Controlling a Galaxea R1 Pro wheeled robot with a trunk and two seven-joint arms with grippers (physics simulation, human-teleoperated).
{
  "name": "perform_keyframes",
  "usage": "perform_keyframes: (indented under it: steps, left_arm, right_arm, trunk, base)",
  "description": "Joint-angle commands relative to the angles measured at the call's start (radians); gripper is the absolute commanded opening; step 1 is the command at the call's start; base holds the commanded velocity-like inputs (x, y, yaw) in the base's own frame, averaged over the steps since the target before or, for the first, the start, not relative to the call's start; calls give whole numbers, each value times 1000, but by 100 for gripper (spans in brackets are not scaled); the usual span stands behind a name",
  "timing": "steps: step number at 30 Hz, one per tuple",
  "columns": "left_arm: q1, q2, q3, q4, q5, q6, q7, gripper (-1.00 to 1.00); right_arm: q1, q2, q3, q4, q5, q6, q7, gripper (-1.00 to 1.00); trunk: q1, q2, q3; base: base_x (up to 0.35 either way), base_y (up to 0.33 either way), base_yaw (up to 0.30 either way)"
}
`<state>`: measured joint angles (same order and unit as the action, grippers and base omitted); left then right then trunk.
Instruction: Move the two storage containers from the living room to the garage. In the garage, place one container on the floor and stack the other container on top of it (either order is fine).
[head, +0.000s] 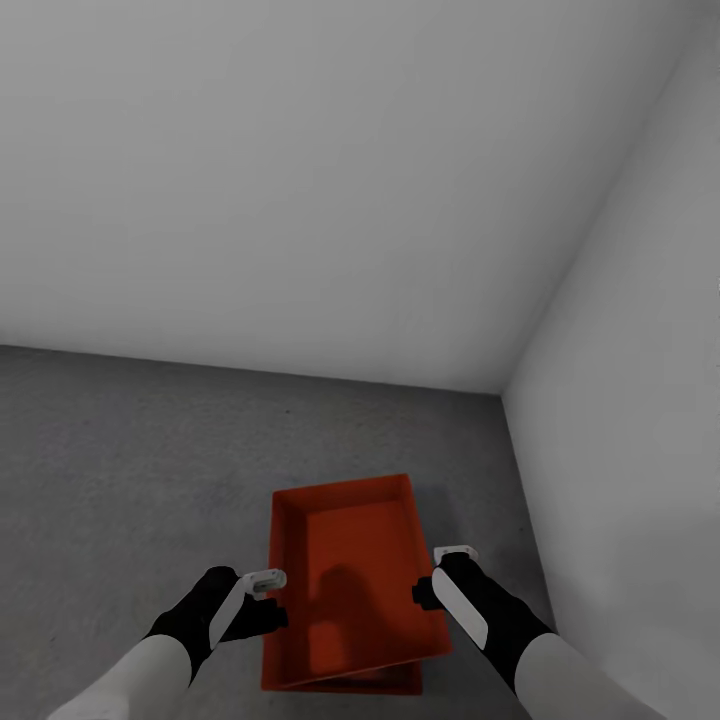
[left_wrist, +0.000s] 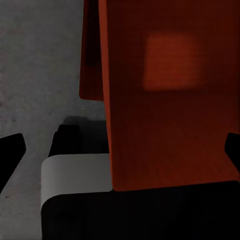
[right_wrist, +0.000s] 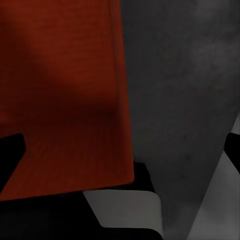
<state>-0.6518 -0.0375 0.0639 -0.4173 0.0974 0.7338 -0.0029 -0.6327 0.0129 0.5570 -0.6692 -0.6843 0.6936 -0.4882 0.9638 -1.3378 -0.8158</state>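
In the garage corner, one orange-red storage container (head: 350, 570) lies open side up over the dark grey concrete floor (head: 120, 470). A darker red strip under its near edge is the second storage container (head: 345, 688), directly beneath it. My left gripper (head: 266, 584) is at the top bin's left wall and my right gripper (head: 436, 572) at its right wall. In the left wrist view the bin (left_wrist: 165, 100) spans the gap between wide-apart black fingertips (left_wrist: 11, 150), with the lower bin (left_wrist: 91, 55) behind. In the right wrist view the bin (right_wrist: 60, 100) also lies between spread fingertips (right_wrist: 10, 150).
Plain grey-white walls meet in a corner just beyond the bins: back wall (head: 300, 200) ahead, side wall (head: 640, 350) close on the right. Bare concrete stretches to the left. A white part of my own body (left_wrist: 75, 172) shows below the bins.
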Motion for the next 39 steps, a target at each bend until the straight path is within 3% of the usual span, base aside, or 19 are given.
perform_keyframes:
  steps: [1, 39]
  left_arm:
    - [0, -1, 7, -1, 2, 6, 0, 100]
    - [0, -1, 7, -1, 2, 6, 0, 100]
  right_arm:
    - [-1, -1, 4, -1, -11, 1, -10, 100]
    - [-1, -1, 4, -1, -11, 1, -10, 100]
  trunk:
    - [-4, 7, 4]
    - [-150, 273, 182]
  base:
    - [0, 0, 0]
    - [0, 0, 0]
